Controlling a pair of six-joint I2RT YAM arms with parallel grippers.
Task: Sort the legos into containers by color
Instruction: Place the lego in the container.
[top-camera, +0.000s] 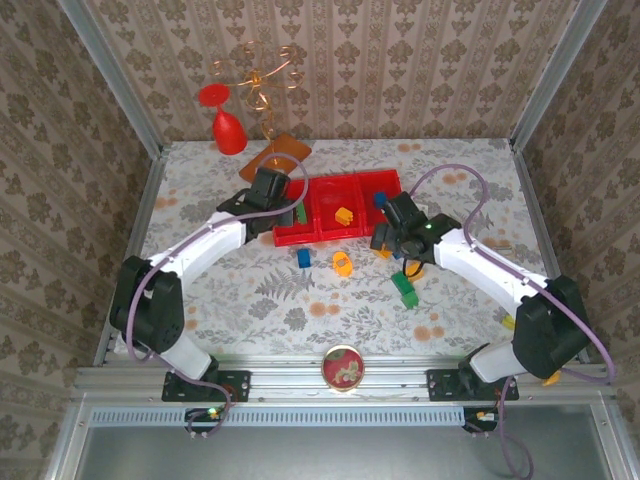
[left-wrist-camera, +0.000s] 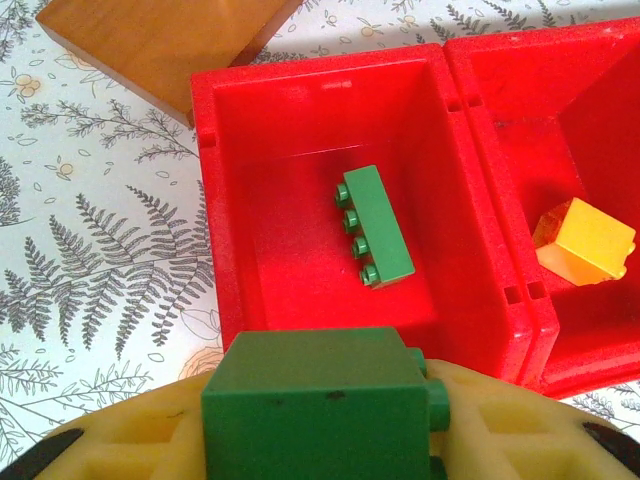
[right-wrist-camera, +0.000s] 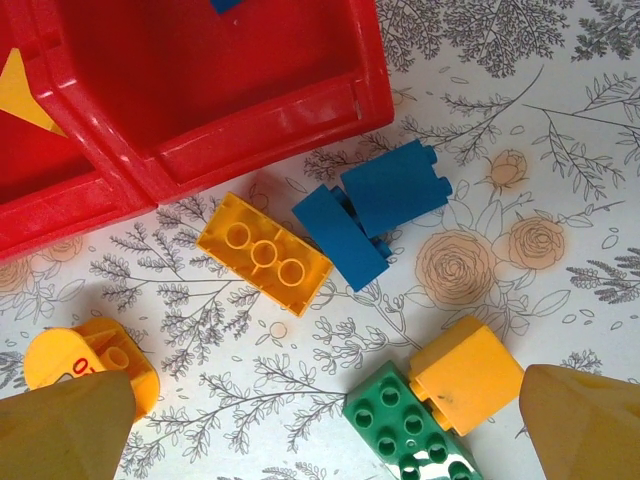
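Left wrist: green brick (left-wrist-camera: 315, 400) between jaws

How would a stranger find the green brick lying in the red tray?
Find the red tray mid-table, then its left compartment. The long green brick lies alone there, four studs along one side; the next compartment holds a yellow brick.

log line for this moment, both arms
left jaws: shut on green brick, by end compartment holding one green lego | right jaws: open over loose yellow brick on table
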